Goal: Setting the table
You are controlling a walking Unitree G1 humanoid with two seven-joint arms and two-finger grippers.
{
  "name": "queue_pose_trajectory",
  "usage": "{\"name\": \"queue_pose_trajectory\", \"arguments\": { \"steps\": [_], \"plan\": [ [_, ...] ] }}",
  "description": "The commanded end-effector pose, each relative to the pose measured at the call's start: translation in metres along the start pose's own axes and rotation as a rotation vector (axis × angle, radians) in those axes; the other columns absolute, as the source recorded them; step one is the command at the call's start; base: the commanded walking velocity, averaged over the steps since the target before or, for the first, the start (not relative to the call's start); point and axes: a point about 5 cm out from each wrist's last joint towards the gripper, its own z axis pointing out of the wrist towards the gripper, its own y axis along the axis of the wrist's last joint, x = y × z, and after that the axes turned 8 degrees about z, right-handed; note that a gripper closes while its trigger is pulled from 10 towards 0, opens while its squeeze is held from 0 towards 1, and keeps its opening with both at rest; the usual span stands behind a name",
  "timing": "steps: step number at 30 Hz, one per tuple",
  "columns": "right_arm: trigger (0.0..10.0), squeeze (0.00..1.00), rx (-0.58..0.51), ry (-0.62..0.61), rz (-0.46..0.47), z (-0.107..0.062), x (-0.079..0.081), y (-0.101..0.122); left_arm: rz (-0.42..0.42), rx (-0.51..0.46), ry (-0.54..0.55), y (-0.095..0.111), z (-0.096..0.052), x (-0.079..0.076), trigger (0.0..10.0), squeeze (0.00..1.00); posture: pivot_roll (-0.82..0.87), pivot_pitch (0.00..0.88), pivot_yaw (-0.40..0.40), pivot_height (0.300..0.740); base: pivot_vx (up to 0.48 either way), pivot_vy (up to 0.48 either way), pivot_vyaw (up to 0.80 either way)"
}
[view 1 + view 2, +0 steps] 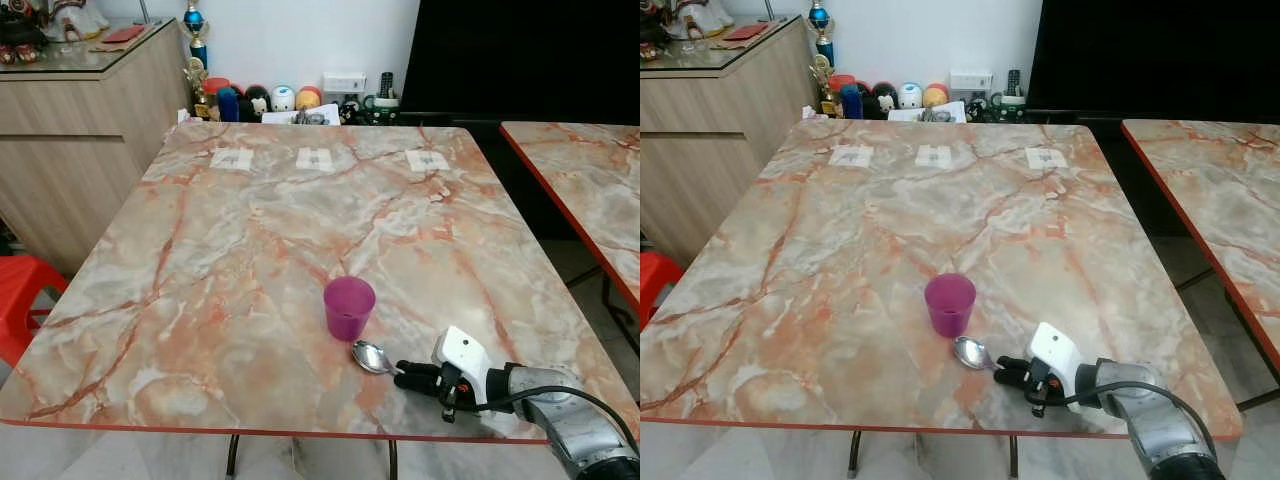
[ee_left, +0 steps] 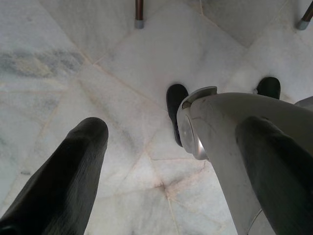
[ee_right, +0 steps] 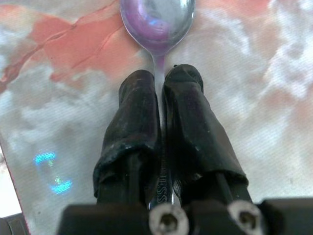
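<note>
Two black fingers of the right gripper [image 1: 412,374], low right in the head view, pinch a spoon [image 1: 372,356] just beside a purple cup [image 1: 348,307] on the marble table [image 1: 230,250]. Right wrist view: fingers [image 3: 139,117] clamp the spoon handle at centre. Left wrist view: left gripper [image 2: 171,147] spread, hanging over the floor [image 2: 98,44].

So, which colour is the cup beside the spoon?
Purple; the cup shows best in the left eye view.

The tabletop [image 1: 250,250] was marble-patterned in pink, orange and grey, with a red edge, and took up most of the frame. A purple cup [image 1: 348,307] stood upright at lower centre. Just beside it, to the lower right, a metal spoon [image 1: 372,356] lay with its bowl near the cup. Three small white labels [image 1: 314,158] sat in a row near the upper edge.
</note>
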Motion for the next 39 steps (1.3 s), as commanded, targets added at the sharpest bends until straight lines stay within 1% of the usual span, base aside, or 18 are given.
{"name": "queue_pose_trajectory", "arguments": {
  "steps": [1,3,5,7,11,20,22,24,25,26,28,29,30,32,33,34,36,39],
  "plan": [
    [0.0,0.00,0.101,-0.016,0.049,0.003,0.005,-0.025,-0.008,0.034,-0.021,-0.007,-0.001,-0.003,10.0,0.00,0.02,0.101,-0.017,0.740,0.000,0.000,0.00],
    [0.0,0.00,0.078,-0.052,0.052,0.002,0.004,-0.024,-0.009,0.034,-0.021,-0.007,-0.001,-0.003,10.0,0.00,0.02,0.100,-0.020,0.740,0.000,0.000,0.00],
    [0.0,0.00,0.016,-0.082,0.057,-0.003,0.004,-0.019,-0.009,0.034,-0.021,-0.007,-0.001,-0.003,10.0,0.00,0.01,0.100,-0.019,0.740,0.000,0.000,0.00],
    [0.0,0.00,-0.059,-0.057,0.059,-0.008,0.008,-0.011,-0.007,0.034,-0.022,-0.007,-0.001,-0.003,10.0,0.00,0.01,0.100,-0.019,0.740,0.000,0.000,0.00],
    [0.0,0.00,-0.143,-0.011,0.038,-0.017,0.016,0.002,-0.002,0.033,-0.026,-0.007,-0.001,-0.003,10.0,0.00,0.00,0.098,-0.019,0.740,0.000,0.000,0.00],
    [0.0,0.00,-0.202,0.076,0.003,-0.019,0.028,0.019,-0.005,0.032,-0.028,-0.006,-0.001,-0.004,10.0,0.00,0.00,0.096,-0.022,0.740,0.000,0.000,0.00],
    [0.0,0.00,-0.252,0.042,-0.008,-0.021,0.026,0.029,-0.007,0.032,-0.027,-0.006,-0.001,-0.004,10.0,0.00,0.00,0.096,-0.022,0.740,0.000,0.000,0.00],
    [0.0,0.00,-0.363,-0.055,0.008,-0.026,0.016,0.046,-0.009,0.032,-0.027,-0.006,-0.001,-0.004,10.0,0.00,0.00,0.096,-0.023,0.740,0.000,0.000,0.00],
    [0.0,0.00,-0.363,-0.055,0.008,-0.026,0.016,0.046,-0.009,0.032,-0.027,-0.006,-0.001,-0.004,10.0,0.00,0.00,0.096,-0.023,0.740,0.000,0.000,0.00],
    [0.0,0.00,-0.420,-0.110,0.021,-0.030,0.010,0.053,-0.009,0.032,-0.027,-0.007,-0.001,-0.004,10.0,0.00,0.00,0.096,-0.023,0.740,0.000,0.000,0.00],
    [0.8,0.00,-0.513,-0.187,0.047,-0.036,0.002,0.063,-0.009,0.032,-0.029,-0.007,-0.001,-0.004,10.0,0.00,0.00,0.095,-0.023,0.740,0.000,0.000,0.00],
    [2.2,0.00,-0.649,-0.269,0.102,-0.044,-0.004,0.075,-0.009,0.032,-0.029,-0.007,-0.001,-0.004,10.0,0.00,0.00,0.094,-0.024,0.740,0.000,0.000,0.00],
    [2.2,0.00,-0.686,-0.282,0.127,-0.045,-0.005,0.078,-0.009,0.032,-0.029,-0.007,-0.001,-0.004,10.0,0.00,0.00,0.094,-0.024,0.740,0.000,0.000,0.00],
    [7.3,0.00,-0.767,-0.322,0.144,-0.049,-0.005,0.086,-0.010,0.032,-0.029,-0.007,-0.001,-0.004,10.0,0.00,0.01,0.091,-0.022,0.740,0.000,0.000,0.00],
    [10.0,0.00,-0.816,-0.342,0.176,-0.050,-0.005,0.090,-0.010,0.032,-0.028,-0.007,-0.001,-0.004,10.0,0.00,0.01,0.090,-0.018,0.740,0.000,0.000,0.00],
    [10.0,0.00,-0.863,-0.350,0.212,-0.052,-0.004,0.093,-0.010,0.032,-0.028,-0.007,-0.001,-0.004,10.0,0.00,0.00,0.089,-0.017,0.740,0.000,0.000,0.00],
    [10.0,0.00,-0.930,-0.339,0.235,-0.052,0.003,0.100,-0.009,0.032,-0.027,-0.007,-0.001,-0.004,10.0,0.00,0.01,0.086,-0.011,0.740,0.000,0.000,0.00],
    [10.0,0.00,-0.932,-0.337,0.229,-0.048,0.011,0.099,-0.007,0.030,-0.027,-0.007,-0.001,-0.003,10.0,0.00,0.00,0.085,-0.009,0.740,0.000,0.000,0.00]
  ]
}}
